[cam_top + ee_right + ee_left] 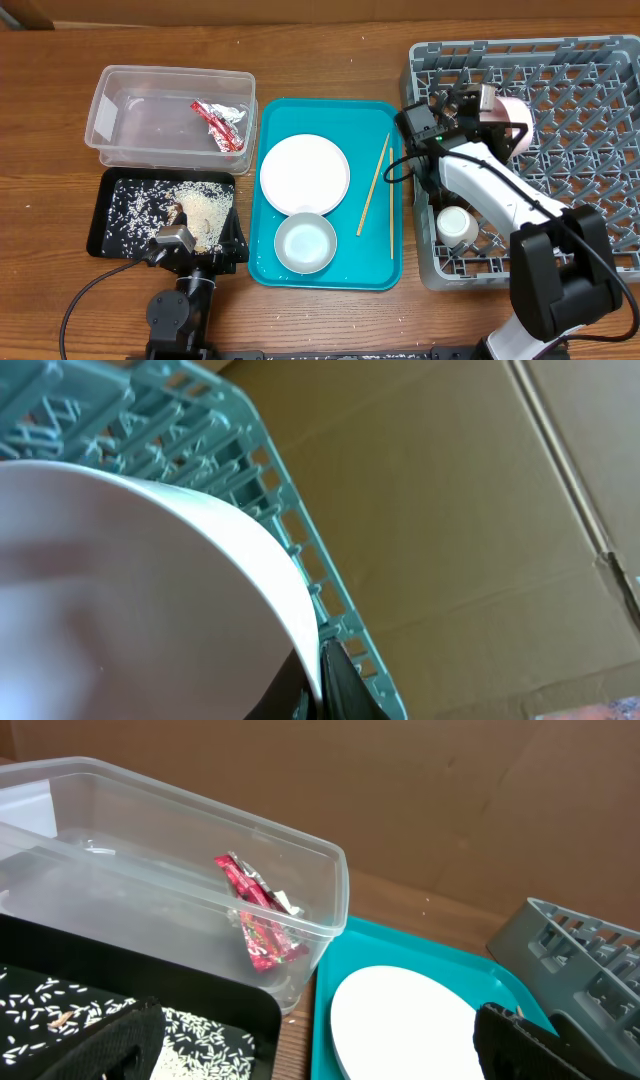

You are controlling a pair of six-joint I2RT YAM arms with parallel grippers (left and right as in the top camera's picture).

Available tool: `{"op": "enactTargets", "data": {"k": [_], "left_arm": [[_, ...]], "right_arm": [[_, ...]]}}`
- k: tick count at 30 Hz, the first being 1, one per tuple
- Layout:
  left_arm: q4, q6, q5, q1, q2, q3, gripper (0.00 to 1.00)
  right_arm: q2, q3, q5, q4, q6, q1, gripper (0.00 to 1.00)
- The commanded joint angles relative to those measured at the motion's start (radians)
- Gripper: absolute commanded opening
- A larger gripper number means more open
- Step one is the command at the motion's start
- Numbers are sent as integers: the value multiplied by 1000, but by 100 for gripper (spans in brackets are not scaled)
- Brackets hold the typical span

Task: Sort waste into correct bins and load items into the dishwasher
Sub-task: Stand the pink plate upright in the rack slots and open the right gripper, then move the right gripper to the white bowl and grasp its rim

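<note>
On teal tray (300, 115), chopsticks (374, 185) pointing front-to-back.

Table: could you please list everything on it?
clear plastic tub: one, clear, far left
red crinkled wrapper: one, red, tub
black rectangular tray: one, black, near left
rice grains: many, white, black tray
teal tray: one, teal, centre
round white plate: one, white, teal tray
round white bowl: one, white, teal tray
wooden chopsticks: two, pale, teal tray
grey plastic rack: one, grey, right
white cup: one, white, rack
pinkish bowl: one, pinkish, rack
left fingers: open, black tray
right fingers: gripping pinkish bowl
</note>
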Motion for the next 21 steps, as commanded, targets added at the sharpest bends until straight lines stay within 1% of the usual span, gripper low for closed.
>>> {"op": "enactTargets", "data": {"k": [1, 8, 13, 14, 15, 16, 17, 18, 19, 21], "left_arm": [[5, 23, 10, 5, -11, -6, 100], [5, 22, 10, 5, -11, -6, 100], [5, 22, 10, 5, -11, -6, 100], [5, 22, 10, 5, -11, -6, 100], [5, 22, 10, 5, -11, -6, 100], [5, 22, 10, 5, -11, -6, 100], [5, 22, 10, 5, -11, -6, 100], [5, 23, 10, 5, -11, -6, 100], [5, 23, 9, 5, -11, -6, 100], [5, 22, 9, 5, -11, -6, 100]], "right_arm": [[-2, -19, -17, 7, -1, -3, 5], [-2, -29, -39, 10, -1, 43, 11], [-2, -29, -38, 10, -1, 69, 13], [-3, -28, -38, 3, -1, 74, 18], [-3, -28, -38, -4, -1, 80, 25], [-3, -27, -39, -5, -1, 87, 40], [-5, -26, -42, -4, 0, 93, 50], [-7, -24, -52, -5, 0, 99, 55], [-20, -10, -113, -6, 0, 108, 57], [-48, 11, -197, -21, 0, 111, 58]]}}
